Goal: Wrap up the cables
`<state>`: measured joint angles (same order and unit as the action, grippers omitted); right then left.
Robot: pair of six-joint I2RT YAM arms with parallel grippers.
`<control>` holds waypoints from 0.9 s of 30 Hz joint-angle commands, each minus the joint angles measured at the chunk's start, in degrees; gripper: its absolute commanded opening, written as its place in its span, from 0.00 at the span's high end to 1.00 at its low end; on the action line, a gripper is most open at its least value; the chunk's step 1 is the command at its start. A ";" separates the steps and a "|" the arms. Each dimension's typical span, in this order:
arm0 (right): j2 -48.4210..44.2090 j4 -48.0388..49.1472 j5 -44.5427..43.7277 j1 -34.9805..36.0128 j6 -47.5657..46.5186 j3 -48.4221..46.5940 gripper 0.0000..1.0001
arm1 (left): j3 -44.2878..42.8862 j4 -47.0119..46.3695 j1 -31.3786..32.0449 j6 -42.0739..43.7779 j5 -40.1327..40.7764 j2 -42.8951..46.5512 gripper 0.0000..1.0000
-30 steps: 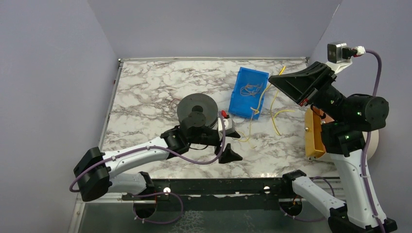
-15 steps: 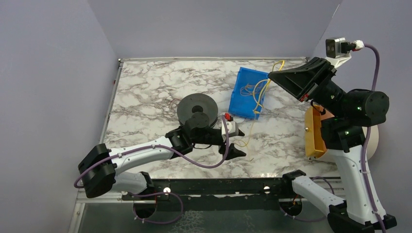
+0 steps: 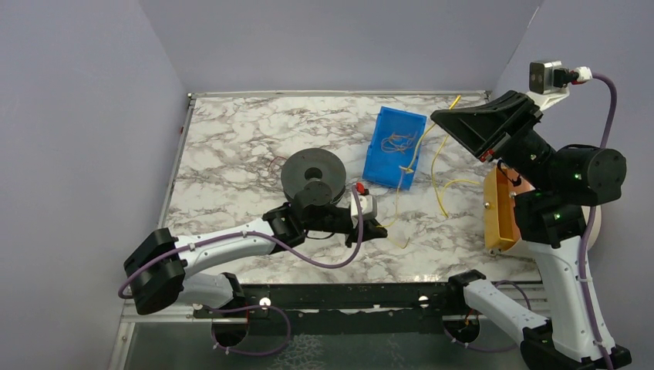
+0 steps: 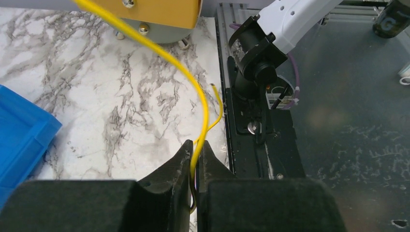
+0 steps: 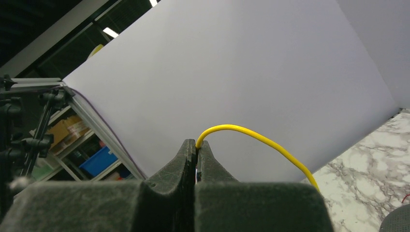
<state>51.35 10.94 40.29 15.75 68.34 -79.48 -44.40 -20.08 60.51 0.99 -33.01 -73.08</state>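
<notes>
Now my left tool (image 4: 195,148) pinches a yellow cable (image 4: 206,113) near the front edge of the worktop (image 4: 96,96). My right tool (image 5: 196,148), raised by the right edge, clamps one too.

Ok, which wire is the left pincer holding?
A long yellow cable, pinched in the left pincer; the orange tangle lies loose in the blue bin.

Blue bin (image 3: 383,166), black spool (image 3: 312,171)
</notes>
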 commanded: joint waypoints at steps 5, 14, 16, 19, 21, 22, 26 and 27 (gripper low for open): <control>-0.69 -5.56 -6.21 -0.02 -6.74 0.09 0.99 | 1.25 0.64 0.40 -1.06 1.21 3.36 1.00; -1.95 -14.68 -19.78 -0.02 -18.31 7.21 0.99 | 0.65 5.35 0.40 -3.49 1.96 6.39 1.00; -2.41 -15.76 -21.52 -0.02 -20.56 9.32 0.99 | 0.51 7.07 0.40 -4.11 2.13 7.21 1.00; -3.55 -15.74 -22.30 -0.02 -22.08 13.07 0.99 | 0.22 10.84 0.40 -4.53 4.23 8.66 1.00; -4.39 -15.23 -21.65 -0.02 -23.21 15.68 0.99 | 0.18 12.95 0.40 -4.93 5.54 9.51 1.00; -4.91 -15.44 -21.96 -0.02 -23.66 16.98 0.99 | 0.30 13.45 0.40 -5.37 5.75 9.94 1.00; -7.30 -19.40 -27.60 -0.02 -24.21 22.60 0.99 | 0.29 14.98 0.40 -7.55 4.86 11.15 1.00; -7.98 -20.09 -29.34 -0.02 -24.21 24.13 0.99 | 0.22 15.36 0.40 -7.85 4.28 11.30 1.00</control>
<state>46.39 -6.00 18.09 15.75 46.39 -59.24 -43.29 -7.31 60.51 -4.32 -28.86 -63.48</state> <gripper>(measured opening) 0.023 0.021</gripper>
